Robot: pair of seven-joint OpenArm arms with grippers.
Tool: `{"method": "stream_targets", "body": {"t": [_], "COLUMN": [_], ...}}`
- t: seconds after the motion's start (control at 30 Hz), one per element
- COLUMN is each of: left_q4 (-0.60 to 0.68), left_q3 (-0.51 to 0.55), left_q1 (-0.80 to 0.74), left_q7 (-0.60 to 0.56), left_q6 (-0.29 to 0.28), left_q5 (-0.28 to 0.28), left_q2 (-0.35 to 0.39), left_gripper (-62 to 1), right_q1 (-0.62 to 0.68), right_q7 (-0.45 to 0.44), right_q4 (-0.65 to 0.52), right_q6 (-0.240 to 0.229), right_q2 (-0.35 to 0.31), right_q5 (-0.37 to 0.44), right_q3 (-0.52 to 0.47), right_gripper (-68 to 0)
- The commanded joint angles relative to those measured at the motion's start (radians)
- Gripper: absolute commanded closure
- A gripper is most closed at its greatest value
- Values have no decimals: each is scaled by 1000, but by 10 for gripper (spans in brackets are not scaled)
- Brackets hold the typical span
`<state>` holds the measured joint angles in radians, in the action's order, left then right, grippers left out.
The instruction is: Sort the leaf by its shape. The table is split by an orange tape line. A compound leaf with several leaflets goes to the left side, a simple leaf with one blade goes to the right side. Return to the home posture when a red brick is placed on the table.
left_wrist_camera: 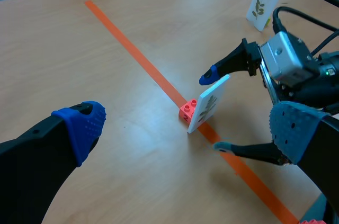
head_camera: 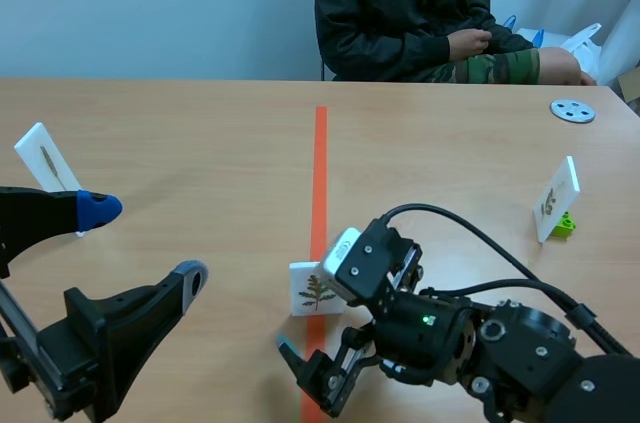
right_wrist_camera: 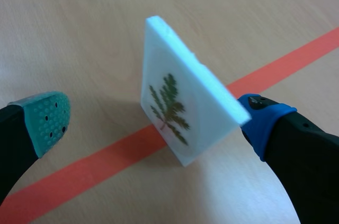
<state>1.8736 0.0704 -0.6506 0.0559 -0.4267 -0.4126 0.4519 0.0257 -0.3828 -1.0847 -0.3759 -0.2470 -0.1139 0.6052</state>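
Note:
A white card with a compound leaf of several leaflets [head_camera: 314,290] [left_wrist_camera: 207,104] [right_wrist_camera: 183,105] stands upright on the orange tape line [head_camera: 319,173], held up by a small red brick [left_wrist_camera: 187,112]. My right gripper [head_camera: 315,313] [left_wrist_camera: 215,111] [right_wrist_camera: 156,121] is open around the card: the teal pad [right_wrist_camera: 47,118] is well clear of the printed face, and the blue pad [right_wrist_camera: 265,118] is close behind the card's back. My left gripper [head_camera: 145,241] [left_wrist_camera: 185,126] is open over the table's left half, with nothing between its fingers.
A leaf card [head_camera: 47,165] stands at the far left. Another card [head_camera: 556,200] [left_wrist_camera: 263,0] leans on a green brick [head_camera: 567,222] at the right. A grey disc [head_camera: 572,111] lies at the back right. A person [head_camera: 400,3] sits across the table.

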Motion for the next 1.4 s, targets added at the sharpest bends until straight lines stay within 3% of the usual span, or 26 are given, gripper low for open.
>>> {"method": "stream_targets", "body": {"t": [0.0, 0.1, 0.27, 0.97, 1.1, 1.37], "left_q4": [6, 6, 6, 6, 6, 6], "left_q3": [5, 5, 5, 5, 5, 5], "left_q1": [3, 3, 3, 3, 6, 5], "left_q7": [-14, -14, -14, -14, -14, -13], "left_q6": [-5, -5, -5, -5, -4, -5], "left_q5": [-12, -12, -12, -12, -12, -12], "left_q2": [-2, -2, -2, -3, -2, -2], "left_gripper": [-623, -623, -623, -623, -623, -623], "right_q1": [-12, -12, -12, -9, -10, -8], "right_q7": [-42, -53, -54, -55, -59, -69], "right_q4": [3, 11, 11, 11, 9, -4], "right_q6": [16, 26, 30, 44, 48, 47], "right_q2": [-3, 3, 3, 3, 3, 2], "right_q5": [-5, -44, -44, -44, -44, -32], "right_q3": [4, 12, 12, 11, 11, -51], "right_gripper": [-607, -535, -411, -56, -19, -20]}}
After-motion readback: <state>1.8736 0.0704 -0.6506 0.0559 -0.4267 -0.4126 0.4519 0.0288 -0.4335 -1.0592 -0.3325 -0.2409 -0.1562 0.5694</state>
